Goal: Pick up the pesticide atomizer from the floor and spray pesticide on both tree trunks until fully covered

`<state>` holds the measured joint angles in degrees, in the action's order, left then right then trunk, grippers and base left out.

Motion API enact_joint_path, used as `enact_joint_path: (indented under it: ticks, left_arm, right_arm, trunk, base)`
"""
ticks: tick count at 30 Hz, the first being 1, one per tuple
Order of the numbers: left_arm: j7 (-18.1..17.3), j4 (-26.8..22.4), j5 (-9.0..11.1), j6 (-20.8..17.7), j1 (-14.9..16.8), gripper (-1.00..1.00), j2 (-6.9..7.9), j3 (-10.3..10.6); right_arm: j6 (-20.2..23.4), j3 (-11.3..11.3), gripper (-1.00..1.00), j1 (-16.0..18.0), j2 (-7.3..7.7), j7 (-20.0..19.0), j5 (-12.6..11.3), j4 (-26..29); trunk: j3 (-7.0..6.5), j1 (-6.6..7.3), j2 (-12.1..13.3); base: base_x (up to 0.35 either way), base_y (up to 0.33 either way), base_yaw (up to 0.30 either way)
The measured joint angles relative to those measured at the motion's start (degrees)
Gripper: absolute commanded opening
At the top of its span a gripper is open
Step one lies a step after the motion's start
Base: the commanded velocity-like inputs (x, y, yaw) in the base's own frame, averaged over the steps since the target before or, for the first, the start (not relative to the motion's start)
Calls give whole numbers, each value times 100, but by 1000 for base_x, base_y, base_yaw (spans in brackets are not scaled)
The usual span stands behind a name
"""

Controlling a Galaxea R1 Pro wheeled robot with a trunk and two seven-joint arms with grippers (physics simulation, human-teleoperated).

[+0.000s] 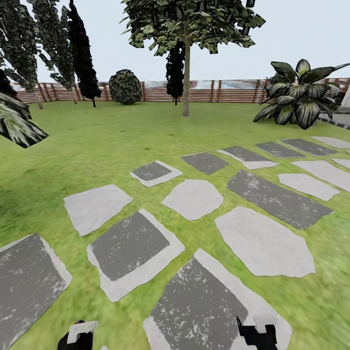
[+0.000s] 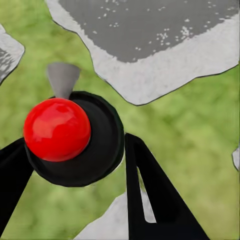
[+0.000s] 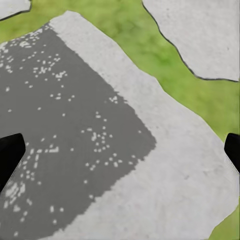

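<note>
Pesticide atomizer [image 2: 70, 137], seen from above in the left wrist view as a black round body topped by a glossy red ball with a grey conical nozzle projecting from it, sits between the two dark fingers [image 2: 150, 195] of the left gripper [image 2: 75, 165], which are closed against its sides and appear to carry it above the lawn [image 2: 190, 125] and the edge of a stepping stone [image 2: 160, 65]. The step in hand is judged to be transit toward a tree: in the head view a slender-trunked tree [image 1: 186, 73] with a dark-green crown stands well ahead across the grass, in front of the slatted wooden fence [image 1: 204, 91]; no spray cloud is visible. To do this step well, the base should close on the trunk until the nozzle can be aimed squarely at it, with the atomizer kept upright and the grip firm, so that coverage can begin low and work around the bark. The left gripper [image 1: 80, 335] and the right gripper [image 1: 257, 333] both show at the lower edge of the head view. In the right wrist view the right gripper's fingertips [image 3: 10, 155] stand wide apart at opposite margins, holding and touching nothing, above a two-toned grey paving slab [image 3: 100, 140]. A broad-leaved shrub [image 1: 299, 95] stands near the path at right.
</note>
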<state>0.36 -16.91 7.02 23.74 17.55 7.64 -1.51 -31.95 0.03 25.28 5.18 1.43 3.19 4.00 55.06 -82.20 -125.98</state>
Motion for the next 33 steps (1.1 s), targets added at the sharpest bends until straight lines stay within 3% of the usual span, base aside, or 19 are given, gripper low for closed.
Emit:
enact_joint_path:
  ticks: [11,33]
  left_arm:
    - [0,5,0,0,0,-100,0,-2]
    - [0,30,0,0,0,-100,-12,-5]
  right_arm:
    - [-2,0,100,0,0,-5,0,0]
    - [-2,0,100,0,0,0,0,0]
  trunk:
    - [-21,0,0]
    - [-24,0,0]
  base:
    - [339,0,-125]
    - [339,0,-5]
